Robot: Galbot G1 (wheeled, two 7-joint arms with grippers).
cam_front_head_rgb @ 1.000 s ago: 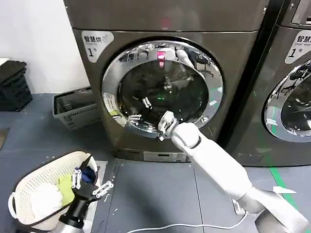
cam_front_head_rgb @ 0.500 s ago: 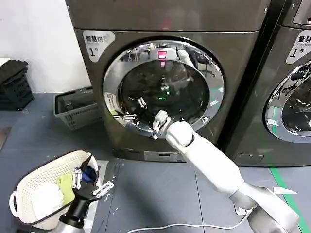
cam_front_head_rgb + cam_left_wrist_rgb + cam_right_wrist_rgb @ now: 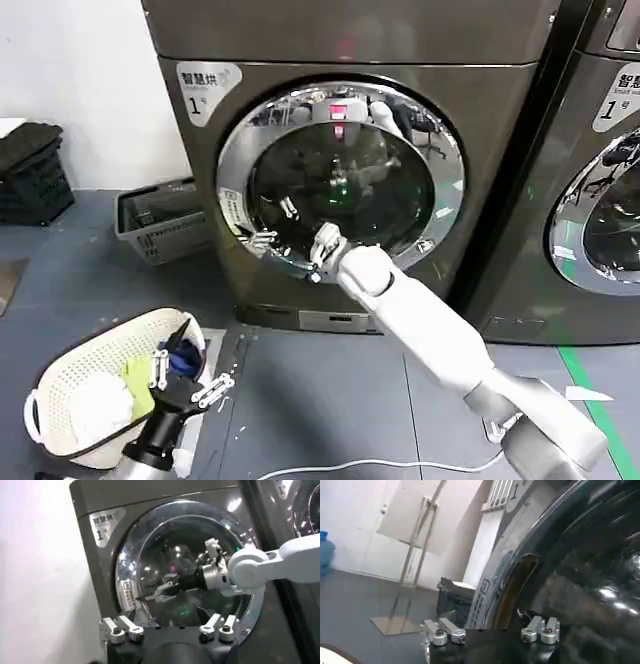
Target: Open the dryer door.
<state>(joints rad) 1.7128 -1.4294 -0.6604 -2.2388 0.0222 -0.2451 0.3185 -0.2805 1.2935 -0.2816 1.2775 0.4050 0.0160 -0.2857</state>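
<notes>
The bronze-grey dryer (image 3: 490,110) stands ahead with its round dryer door (image 3: 340,180) flush against the front. My right gripper (image 3: 275,223) is open at the door's lower left, by the chrome ring and its white sticker (image 3: 232,208). In the right wrist view the ring's edge and a dark recess (image 3: 520,580) run between the spread fingers of that gripper (image 3: 485,614). The left wrist view shows the right gripper (image 3: 157,591) against the glass. My left gripper (image 3: 185,385) hangs open low at the left, over the basket, holding nothing.
A white laundry basket (image 3: 60,370) with clothes sits on the floor at the front left. A grey crate (image 3: 160,225) stands left of the dryer, a black crate (image 3: 30,170) farther left. A second, darker machine (image 3: 600,200) adjoins on the right. A white cable (image 3: 380,465) crosses the floor.
My right gripper has slid left along the lower part of the door towards the left rim. The door has not moved. The left arm stays put.
</notes>
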